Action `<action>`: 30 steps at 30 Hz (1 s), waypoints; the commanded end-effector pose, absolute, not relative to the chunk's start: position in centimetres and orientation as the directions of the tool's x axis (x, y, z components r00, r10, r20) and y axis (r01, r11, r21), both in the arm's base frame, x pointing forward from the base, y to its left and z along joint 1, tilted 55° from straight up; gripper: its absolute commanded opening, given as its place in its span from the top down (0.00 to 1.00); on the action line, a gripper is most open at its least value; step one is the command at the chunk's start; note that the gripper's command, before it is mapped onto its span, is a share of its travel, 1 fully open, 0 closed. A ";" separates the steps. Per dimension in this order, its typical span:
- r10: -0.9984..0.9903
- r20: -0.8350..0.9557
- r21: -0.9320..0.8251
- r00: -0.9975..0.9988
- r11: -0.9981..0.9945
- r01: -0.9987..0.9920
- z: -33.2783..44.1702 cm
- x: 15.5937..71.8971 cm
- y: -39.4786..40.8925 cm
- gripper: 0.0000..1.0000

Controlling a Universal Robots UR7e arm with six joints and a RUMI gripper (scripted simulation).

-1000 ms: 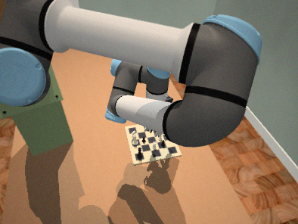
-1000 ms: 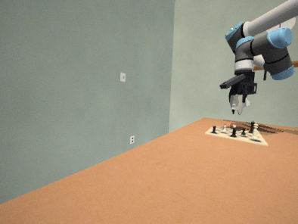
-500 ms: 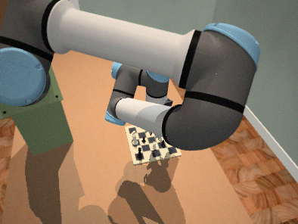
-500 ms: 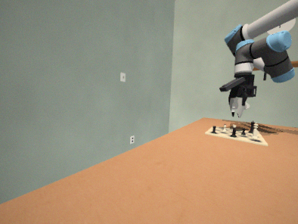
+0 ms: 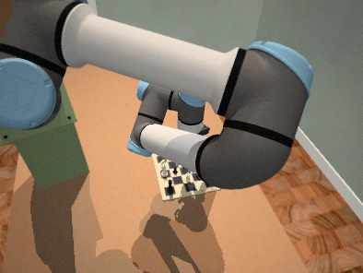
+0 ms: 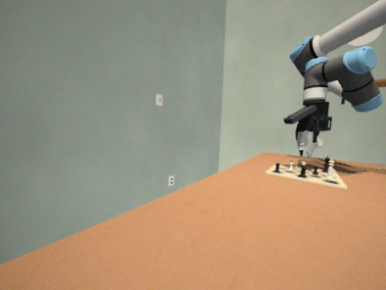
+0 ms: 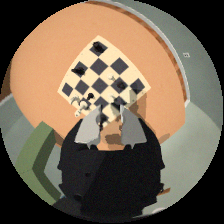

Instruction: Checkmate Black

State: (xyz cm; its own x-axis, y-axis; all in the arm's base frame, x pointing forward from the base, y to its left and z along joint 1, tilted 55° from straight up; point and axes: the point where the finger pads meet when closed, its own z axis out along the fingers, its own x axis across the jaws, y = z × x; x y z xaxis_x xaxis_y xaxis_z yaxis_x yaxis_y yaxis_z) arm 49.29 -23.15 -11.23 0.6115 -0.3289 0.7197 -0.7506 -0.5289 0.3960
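Note:
A small chessboard point(image 5: 167, 197) point(image 6: 338, 185) point(image 7: 111, 75) lies on the orange table, with several black and white pieces upright on it. A black piece point(image 5: 170, 186) stands near the board's front edge, and a white one point(image 5: 164, 172) stands behind it. In the wrist view a lone black piece point(image 7: 98, 48) stands at the far corner, and a cluster of pieces point(image 7: 85, 99) stands near my fingers. My gripper point(image 6: 303, 153) point(image 7: 110, 105) hangs a little above the near edge of the board. Its fingers stand slightly apart with nothing between them. In the top view the arm hides the gripper.
The arm's green pedestal point(image 5: 51, 152) point(image 7: 35, 150) stands on the table beside the board. The arm's elbow point(image 5: 249, 138) covers the board's back part in the top view. Walls close the scene behind, and a wooden floor point(image 5: 313, 221) lies to the right.

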 end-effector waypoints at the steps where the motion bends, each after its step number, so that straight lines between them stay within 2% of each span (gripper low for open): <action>1: -0.328 0.720 0.396 0.611 -0.529 -0.750 -11.5 49.5 -23.5 0.78; 30: -0.328 0.720 0.396 0.611 -0.529 -0.750 -12.0 49.7 -24.2 0.78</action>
State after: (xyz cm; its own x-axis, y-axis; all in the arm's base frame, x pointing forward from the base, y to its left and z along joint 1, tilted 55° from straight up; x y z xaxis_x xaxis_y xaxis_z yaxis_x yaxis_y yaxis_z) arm 49.65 -24.24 -12.04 0.6114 -0.3288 0.7197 -0.7506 -0.5290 0.3960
